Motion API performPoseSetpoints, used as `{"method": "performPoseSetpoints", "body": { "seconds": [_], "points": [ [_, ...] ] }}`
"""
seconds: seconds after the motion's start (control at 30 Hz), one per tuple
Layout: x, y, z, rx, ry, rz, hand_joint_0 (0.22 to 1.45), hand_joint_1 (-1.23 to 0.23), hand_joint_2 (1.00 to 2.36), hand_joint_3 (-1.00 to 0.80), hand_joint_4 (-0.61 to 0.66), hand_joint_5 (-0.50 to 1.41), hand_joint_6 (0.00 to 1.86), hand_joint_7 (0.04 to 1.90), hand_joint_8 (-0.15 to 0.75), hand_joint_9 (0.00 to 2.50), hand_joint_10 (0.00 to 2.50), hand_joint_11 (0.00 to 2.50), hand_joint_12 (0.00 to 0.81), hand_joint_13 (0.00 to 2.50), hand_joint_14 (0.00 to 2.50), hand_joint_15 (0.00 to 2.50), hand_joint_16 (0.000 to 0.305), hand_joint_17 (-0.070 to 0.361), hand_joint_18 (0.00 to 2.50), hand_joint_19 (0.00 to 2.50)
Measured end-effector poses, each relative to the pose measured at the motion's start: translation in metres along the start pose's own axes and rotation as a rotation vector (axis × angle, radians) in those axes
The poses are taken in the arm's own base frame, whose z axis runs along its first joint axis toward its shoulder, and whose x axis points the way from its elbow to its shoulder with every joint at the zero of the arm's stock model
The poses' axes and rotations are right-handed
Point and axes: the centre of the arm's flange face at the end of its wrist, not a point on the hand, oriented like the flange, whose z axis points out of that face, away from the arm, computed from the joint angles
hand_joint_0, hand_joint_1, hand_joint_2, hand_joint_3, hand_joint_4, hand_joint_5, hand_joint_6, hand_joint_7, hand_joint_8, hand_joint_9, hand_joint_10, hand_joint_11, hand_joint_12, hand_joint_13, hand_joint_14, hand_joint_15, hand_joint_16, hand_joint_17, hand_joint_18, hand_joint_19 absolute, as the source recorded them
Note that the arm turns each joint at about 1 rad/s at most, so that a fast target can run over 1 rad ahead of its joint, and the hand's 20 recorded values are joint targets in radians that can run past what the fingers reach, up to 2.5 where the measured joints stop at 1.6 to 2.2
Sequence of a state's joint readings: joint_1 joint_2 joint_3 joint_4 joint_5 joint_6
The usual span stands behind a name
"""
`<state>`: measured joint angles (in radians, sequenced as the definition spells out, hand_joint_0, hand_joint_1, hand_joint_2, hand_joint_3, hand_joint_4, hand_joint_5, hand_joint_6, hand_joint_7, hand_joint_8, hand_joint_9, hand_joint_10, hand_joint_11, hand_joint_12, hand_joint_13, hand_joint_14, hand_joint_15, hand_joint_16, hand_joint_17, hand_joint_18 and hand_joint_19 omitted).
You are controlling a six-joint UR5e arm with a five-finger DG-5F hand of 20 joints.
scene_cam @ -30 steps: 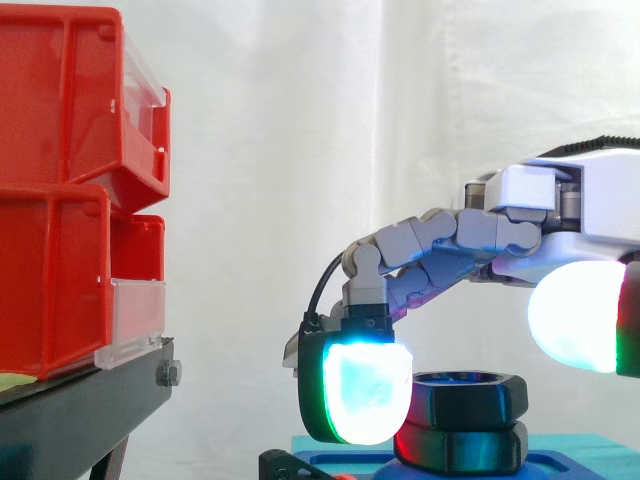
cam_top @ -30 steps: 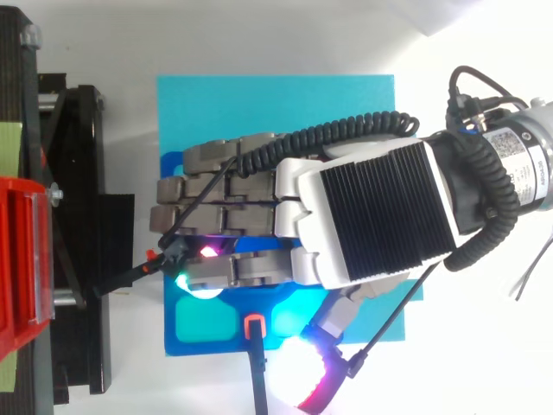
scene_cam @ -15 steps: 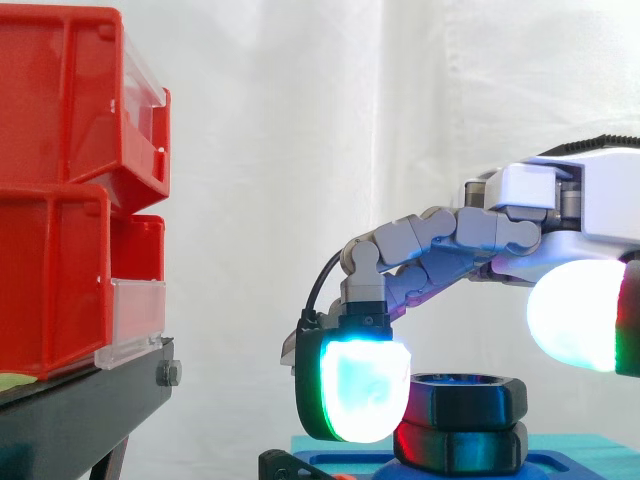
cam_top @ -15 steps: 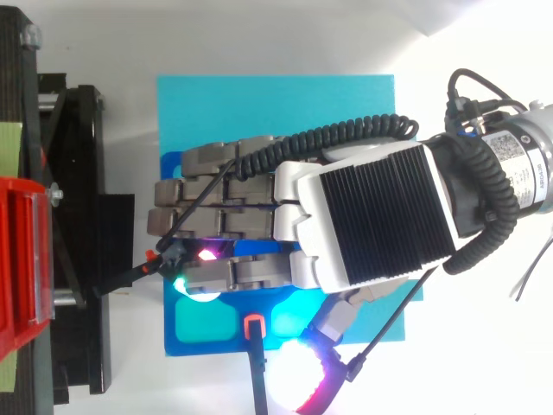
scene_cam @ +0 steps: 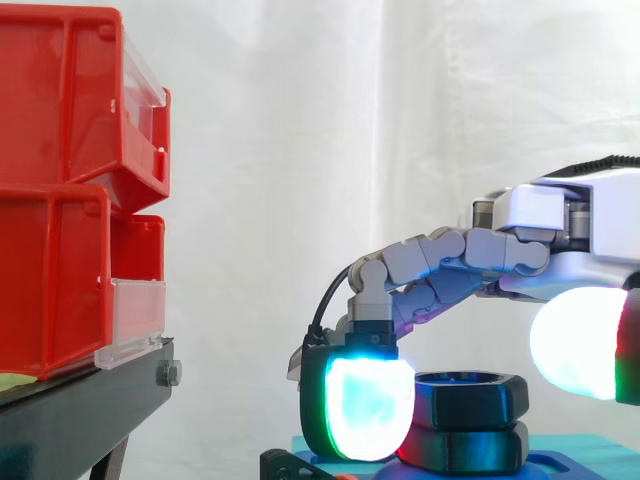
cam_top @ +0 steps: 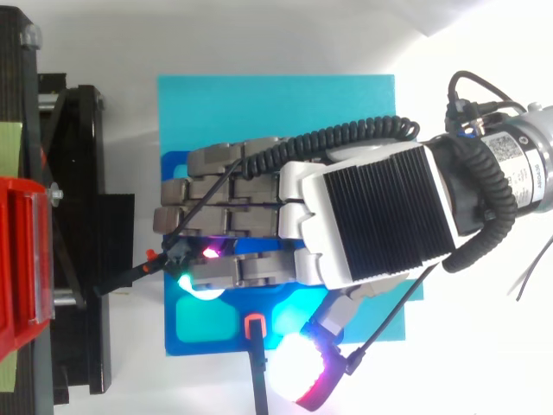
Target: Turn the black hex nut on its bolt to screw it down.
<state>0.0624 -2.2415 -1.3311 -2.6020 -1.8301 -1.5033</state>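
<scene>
Robot hand arched over the black hexagonal nut, lower right of the side view
The hand enters from the right edge. The nut stands on a second black hexagonal piece, on a dark blue moulded base over a cyan mat. The hand is not clamping the nut. Red plastic bins on a black stand occupy the left edge

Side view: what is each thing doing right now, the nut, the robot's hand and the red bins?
black hex nut: level, stacked on a second black hex piece, under the hand.
hand: arched over the nut from the right; it is not gripping it.
red bins: stacked, resting on the black stand.
blue base: flat under the nut.
</scene>
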Motion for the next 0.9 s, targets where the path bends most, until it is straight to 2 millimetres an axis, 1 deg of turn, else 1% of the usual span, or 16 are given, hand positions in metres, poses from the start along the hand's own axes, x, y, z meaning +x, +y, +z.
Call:
{"method": "performPoseSetpoints", "body": {
  "seconds": [0.13, 0.27, 0.37, 0.53, 0.57, 0.6, 0.67, 0.77, 0.8, 0.83, 0.9],
  "points": [
    [0.000, -0.002, -0.001, 0.003, 0.001, 0.000, 0.44, -0.06, 1.00, -0.50, 0.28, -0.09, 0.58, 1.16, 0.317, 0.53, 0.00, 0.20, 0.395, 0.56, 0.00, 0.14, 0.057, 0.129, 0.53, 0.27],
    [0.000, -0.005, -0.003, 0.006, 0.001, 0.000, 0.44, -0.03, 1.00, -0.50, 0.28, -0.09, 0.59, 1.15, 0.320, 0.53, 0.00, 0.20, 0.396, 0.56, 0.00, 0.14, 0.058, 0.130, 0.52, 0.28],
    [0.000, -0.008, -0.004, 0.009, 0.002, -0.001, 0.44, -0.05, 1.00, -0.50, 0.29, -0.10, 0.59, 1.15, 0.321, 0.53, 0.00, 0.20, 0.397, 0.56, 0.00, 0.13, 0.058, 0.130, 0.52, 0.27],
    [-0.001, -0.014, -0.007, 0.012, 0.001, -0.002, 0.42, -0.19, 1.00, -0.50, 0.30, -0.11, 0.60, 1.09, 0.328, 0.53, 0.00, 0.20, 0.402, 0.56, 0.00, 0.13, 0.060, 0.134, 0.54, 0.26],
    [-0.001, -0.015, -0.008, 0.012, 0.001, -0.002, 0.41, -0.26, 1.00, -0.50, 0.31, -0.12, 0.60, 1.06, 0.331, 0.52, 0.00, 0.20, 0.409, 0.57, 0.00, 0.13, 0.061, 0.138, 0.55, 0.26],
    [-0.001, -0.017, -0.008, 0.012, 0.001, -0.003, 0.41, -0.29, 1.00, -0.50, 0.31, -0.12, 0.60, 1.06, 0.331, 0.52, 0.01, 0.20, 0.412, 0.57, 0.00, 0.13, 0.062, 0.139, 0.55, 0.25],
    [-0.001, -0.019, -0.009, 0.011, 0.000, -0.003, 0.40, -0.43, 1.00, -0.50, 0.32, -0.14, 0.60, 1.01, 0.327, 0.50, 0.01, 0.20, 0.412, 0.57, 0.00, 0.14, 0.062, 0.140, 0.56, 0.25],
    [-0.002, -0.021, -0.011, 0.012, 0.000, -0.004, 0.41, -0.54, 1.00, -0.50, 0.30, -0.16, 0.61, 0.97, 0.311, 0.47, 0.00, 0.21, 0.403, 0.56, 0.00, 0.14, 0.061, 0.137, 0.54, 0.27],
    [-0.002, -0.022, -0.011, 0.012, 0.000, -0.004, 0.41, -0.57, 1.00, -0.50, 0.30, -0.16, 0.62, 0.97, 0.309, 0.47, 0.00, 0.21, 0.398, 0.55, 0.00, 0.14, 0.061, 0.137, 0.54, 0.27],
    [-0.002, -0.023, -0.012, 0.012, 0.001, -0.004, 0.43, -0.62, 1.00, -0.50, 0.28, -0.16, 0.61, 0.98, 0.302, 0.46, 0.00, 0.21, 0.390, 0.54, 0.00, 0.14, 0.059, 0.133, 0.52, 0.27],
    [-0.002, -0.024, -0.013, 0.011, 0.002, -0.004, 0.43, -0.65, 1.00, -0.50, 0.29, -0.17, 0.62, 0.98, 0.300, 0.46, 0.00, 0.21, 0.387, 0.54, 0.00, 0.13, 0.059, 0.132, 0.52, 0.27]
  ]
}}
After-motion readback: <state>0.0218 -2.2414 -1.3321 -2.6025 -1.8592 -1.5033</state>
